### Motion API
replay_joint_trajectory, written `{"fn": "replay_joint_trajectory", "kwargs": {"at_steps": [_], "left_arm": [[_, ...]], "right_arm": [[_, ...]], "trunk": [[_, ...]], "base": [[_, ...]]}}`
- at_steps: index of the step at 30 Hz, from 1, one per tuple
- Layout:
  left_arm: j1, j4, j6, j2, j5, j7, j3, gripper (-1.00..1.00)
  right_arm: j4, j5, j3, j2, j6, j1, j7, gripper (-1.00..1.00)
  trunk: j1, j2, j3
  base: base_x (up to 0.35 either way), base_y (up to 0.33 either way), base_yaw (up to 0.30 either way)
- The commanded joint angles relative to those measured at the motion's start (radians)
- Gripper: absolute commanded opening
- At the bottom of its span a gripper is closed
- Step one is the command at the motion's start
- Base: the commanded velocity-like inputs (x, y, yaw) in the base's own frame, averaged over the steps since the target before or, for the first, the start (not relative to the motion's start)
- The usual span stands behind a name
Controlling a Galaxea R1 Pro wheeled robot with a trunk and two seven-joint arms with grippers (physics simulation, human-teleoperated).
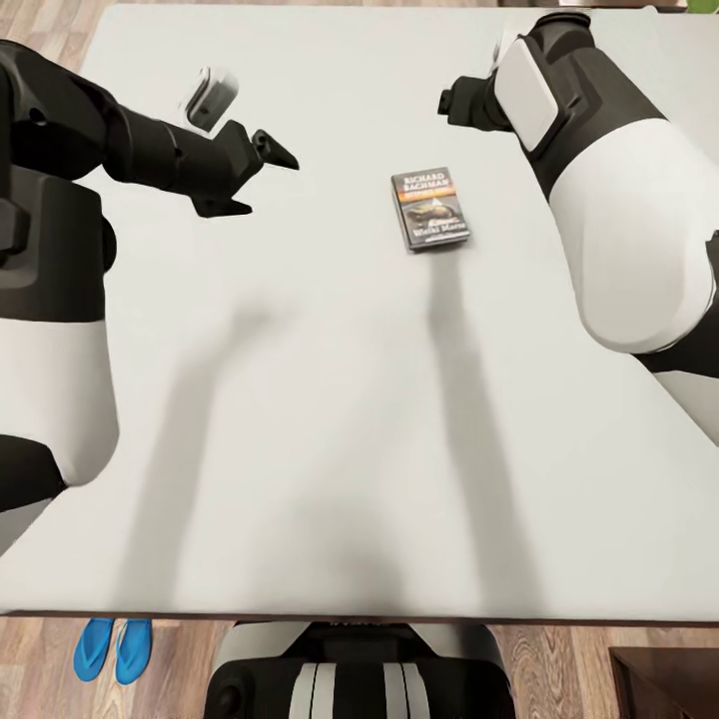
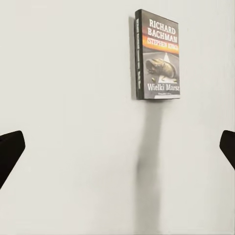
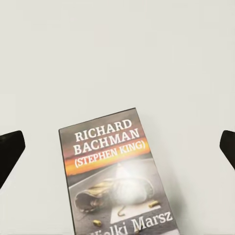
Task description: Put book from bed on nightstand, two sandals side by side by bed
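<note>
The book (image 1: 430,210) lies flat on the pale bed mattress (image 1: 330,399), cover up, right of the middle. My left gripper (image 1: 270,186) hovers open over the bed, well left of the book. Its wrist view shows the book (image 2: 156,56) ahead and off to one side, beyond the dark fingertips (image 2: 10,152). My right gripper (image 1: 457,104) hangs just beyond the book, and from its wrist camera the book (image 3: 115,177) lies close below its wide-open fingertips (image 3: 11,152). The two blue sandals (image 1: 95,649) (image 1: 133,649) lie side by side on the wood floor at the bed's near edge.
A dark-brown wooden corner (image 1: 667,684) shows on the floor at the near right of the bed; I cannot tell whether it is the nightstand. My base (image 1: 350,671) stands against the bed's near edge. Wood-plank floor (image 1: 559,664) runs along that edge.
</note>
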Motion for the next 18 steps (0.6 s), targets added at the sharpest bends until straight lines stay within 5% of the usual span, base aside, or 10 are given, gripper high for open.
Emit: {"fn": "replay_joint_trajectory", "kwargs": {"at_steps": [1,18], "left_arm": [[-0.006,0.002,0.004,0.001,0.013,0.013,-0.006,1.0],[-0.021,0.017,0.003,-0.007,0.029,0.024,-0.025,1.0]], "right_arm": [[0.0,-0.003,-0.005,0.001,0.003,0.0,-0.005,1.0],[0.003,-0.003,-0.005,0.002,-0.001,0.001,-0.012,1.0]], "trunk": [[0.0,0.0,-0.002],[0.0,0.0,-0.028]], "base": [[0.0,0.0,0.0],[0.0,0.0,0.0]]}}
